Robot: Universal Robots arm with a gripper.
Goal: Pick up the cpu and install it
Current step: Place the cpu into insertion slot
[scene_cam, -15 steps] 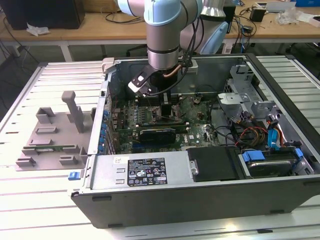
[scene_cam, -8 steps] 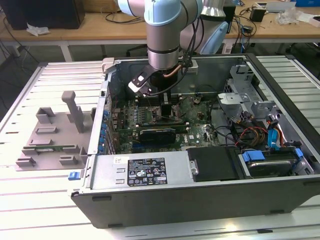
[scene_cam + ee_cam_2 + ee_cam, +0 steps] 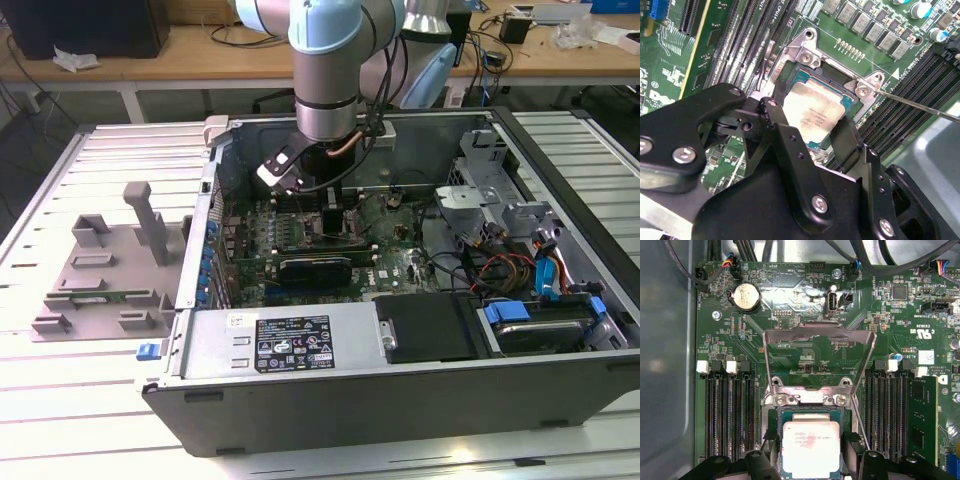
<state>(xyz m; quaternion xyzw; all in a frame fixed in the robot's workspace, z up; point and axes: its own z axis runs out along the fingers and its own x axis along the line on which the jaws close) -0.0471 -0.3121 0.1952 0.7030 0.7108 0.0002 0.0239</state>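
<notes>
The cpu [image 3: 815,112] [image 3: 811,447], a small square chip with a silver top, lies level within the dark motherboard socket [image 3: 807,57] [image 3: 807,400]. My gripper [image 3: 810,117] [image 3: 810,442] is part open around the cpu, one black finger [image 3: 774,112] beside each of two opposite edges. The socket's metal load plate [image 3: 817,340] is flipped back open. Its thin lever [image 3: 915,102] sticks out to one side. In the exterior view the gripper [image 3: 330,212] reaches down into the open computer case [image 3: 400,345], over the middle of the motherboard.
Memory slots [image 3: 730,410] [image 3: 885,410] flank the socket closely on both sides. A graphics card [image 3: 315,268], cables [image 3: 500,265] and drive bays [image 3: 540,325] crowd the case. A grey plastic fixture [image 3: 105,270] stands on the slatted table at the exterior view's left.
</notes>
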